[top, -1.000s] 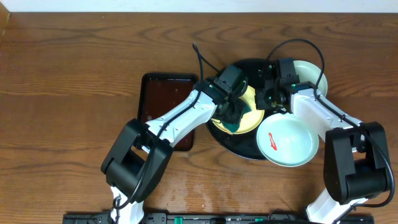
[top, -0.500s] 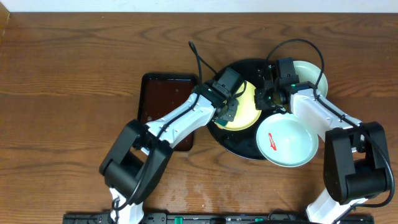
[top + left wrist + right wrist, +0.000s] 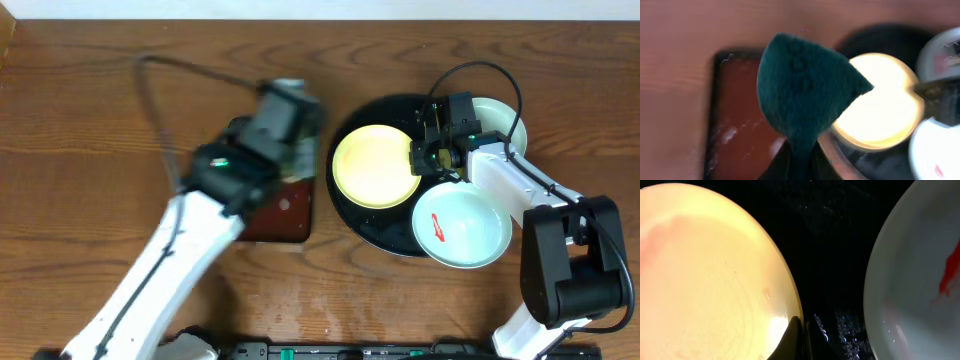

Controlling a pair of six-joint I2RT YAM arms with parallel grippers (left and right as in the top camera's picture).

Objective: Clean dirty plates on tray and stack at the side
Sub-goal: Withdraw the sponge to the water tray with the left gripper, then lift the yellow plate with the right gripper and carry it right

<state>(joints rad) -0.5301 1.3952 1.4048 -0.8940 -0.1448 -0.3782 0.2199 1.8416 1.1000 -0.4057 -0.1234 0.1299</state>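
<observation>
The pale yellow plate [image 3: 375, 165] [image 3: 705, 270] [image 3: 885, 105] lies uncovered on the black tray [image 3: 385, 235] [image 3: 840, 240]. My right gripper [image 3: 420, 157] [image 3: 801, 337] is shut on its right rim. A mint plate with a red smear [image 3: 460, 225] [image 3: 920, 280] rests on the tray's front right. Another mint plate [image 3: 500, 120] lies partly hidden behind the right arm. My left gripper [image 3: 290, 140] [image 3: 800, 167], blurred by motion, is over the brown tray, shut on a dark green sponge [image 3: 805, 90].
A rectangular dark-brown tray [image 3: 285, 215] [image 3: 740, 115] lies left of the black tray, mostly under the left arm. Bare wooden table [image 3: 100, 120] spreads to the left and along the front.
The left arm has swung left off the yellow plate with the sponge, to above the brown tray, leaving the plate uncovered. The right gripper has kept its hold on the plate's rim.
</observation>
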